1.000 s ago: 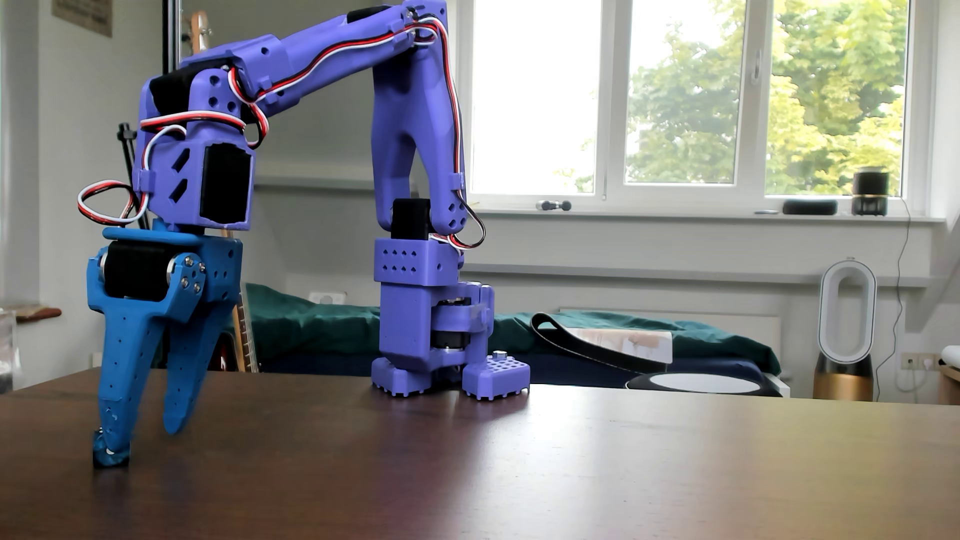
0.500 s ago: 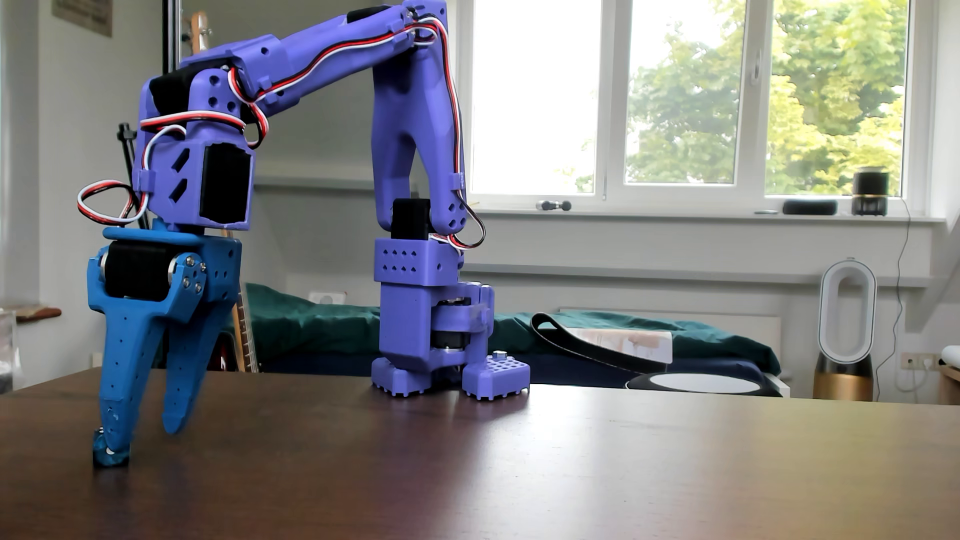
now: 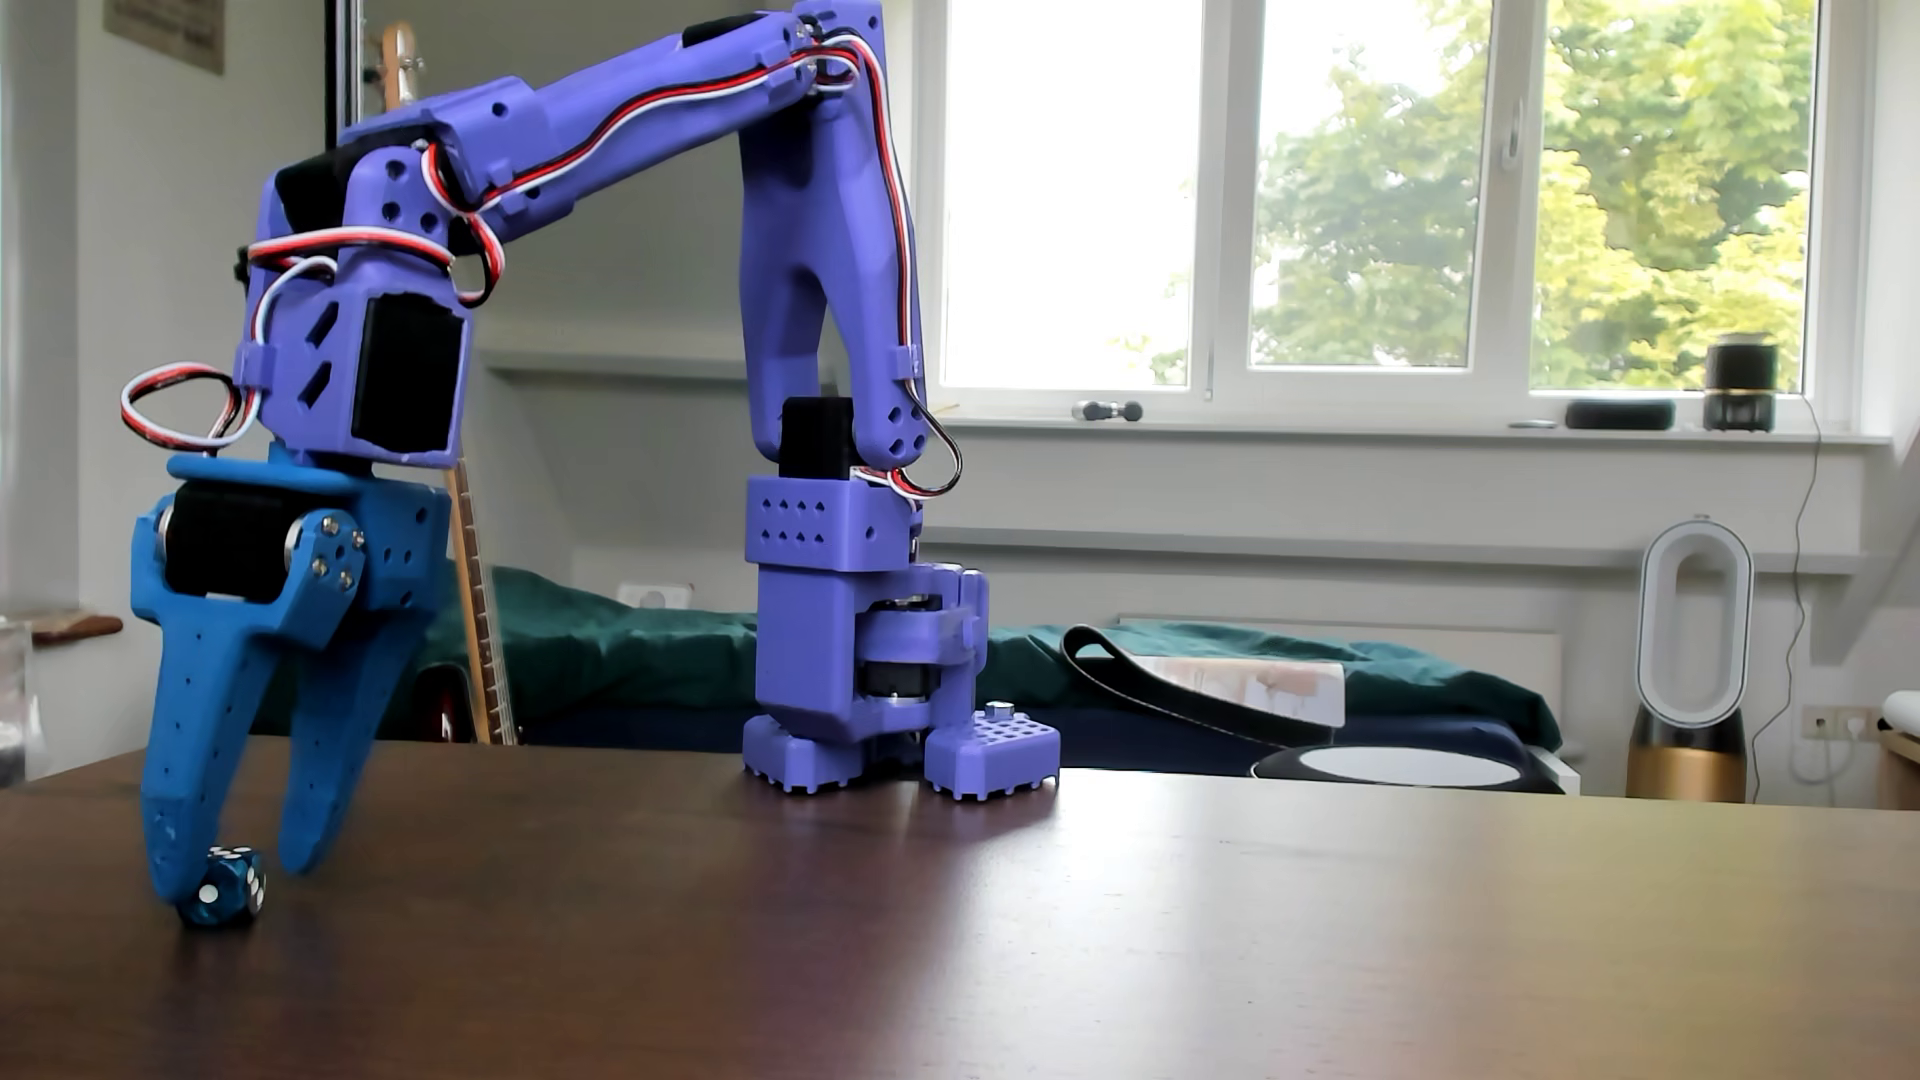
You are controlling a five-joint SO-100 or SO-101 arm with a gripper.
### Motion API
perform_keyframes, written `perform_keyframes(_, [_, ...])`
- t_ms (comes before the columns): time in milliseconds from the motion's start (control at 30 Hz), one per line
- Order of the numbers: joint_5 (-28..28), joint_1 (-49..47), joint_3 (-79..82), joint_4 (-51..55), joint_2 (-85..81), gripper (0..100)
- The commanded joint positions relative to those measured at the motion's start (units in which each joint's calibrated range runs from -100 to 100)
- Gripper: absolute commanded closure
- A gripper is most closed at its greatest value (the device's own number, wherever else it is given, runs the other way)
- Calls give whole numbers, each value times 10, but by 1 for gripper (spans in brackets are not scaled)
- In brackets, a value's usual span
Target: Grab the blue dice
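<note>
the blue dice [image 3: 222, 886] sits on the dark wooden table [image 3: 1039, 935] at the near left of the scene, tilted up on an edge or corner rather than lying flat, with white pips showing on the faces turned toward the camera. the gripper [image 3: 239, 867] comes down over it from above, its two bright-blue fingers spread apart with a clear gap between them (nothing is pinched). the left finger's tip [image 3: 171, 857] appears to touch the dice on its left side; the right finger's tip [image 3: 307, 841] ends a little higher and just beside the dice on the right, not touching it as far as can be seen.

the purple arm [image 3: 623, 114] arches from the gripper up and over to the right, then drops to its base [image 3: 862, 675], which is fixed at the table's far edge, well apart from the dice. red, white and black wires run along the arm.

behind the table are a bed with a green cover [image 3: 623, 644], a guitar neck [image 3: 476, 613] standing just behind the gripper, a bright window [image 3: 1351, 187] with trees outside, and a white oval fan [image 3: 1691, 665] at the far right.
</note>
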Motion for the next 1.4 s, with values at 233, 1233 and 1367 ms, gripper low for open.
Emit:
perform_keyframes(233, [-2, 5, -22, -5, -5, 88])
perform_keyframes(1233, [-115, -115, -110, 181, -423, 98])
perform_keyframes(1367, [-110, -92, -20, 215, -592, 98])
